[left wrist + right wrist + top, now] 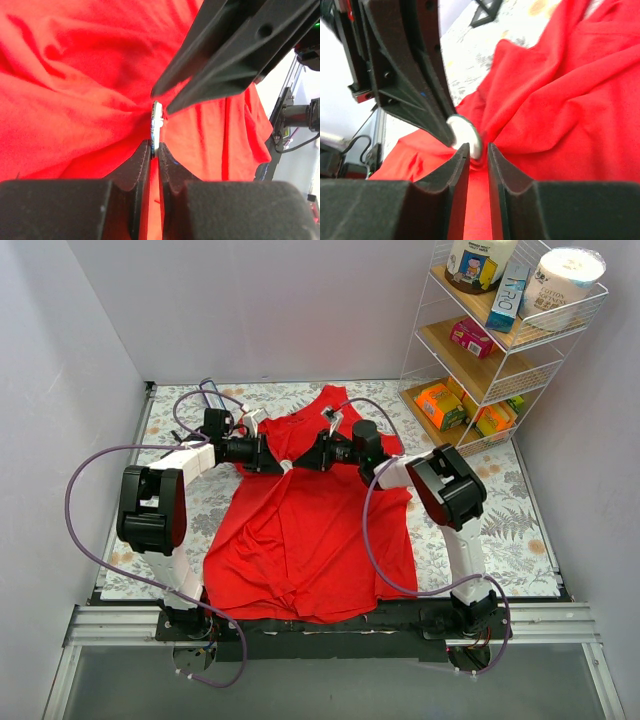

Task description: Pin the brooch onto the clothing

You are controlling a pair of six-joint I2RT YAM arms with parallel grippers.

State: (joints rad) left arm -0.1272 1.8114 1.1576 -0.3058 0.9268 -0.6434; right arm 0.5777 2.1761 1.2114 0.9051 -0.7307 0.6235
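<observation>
The clothing (300,540) is a red tank top spread on the floral mat. Both grippers meet over its upper chest. My left gripper (280,464) (155,145) is shut on the brooch (157,117), a thin silvery disc seen edge-on against the red cloth (75,90). My right gripper (303,462) (478,148) comes from the opposite side. Its jaws stand narrowly apart, empty, with the tips just short of the brooch. In the top view the brooch shows as a small pale disc between the grippers' fingers.
A white wire shelf (500,340) with boxes and cartons stands at the back right. The floral mat (500,530) shows around the garment. Purple cables (90,465) loop beside both arms. Grey walls close in on the left and rear.
</observation>
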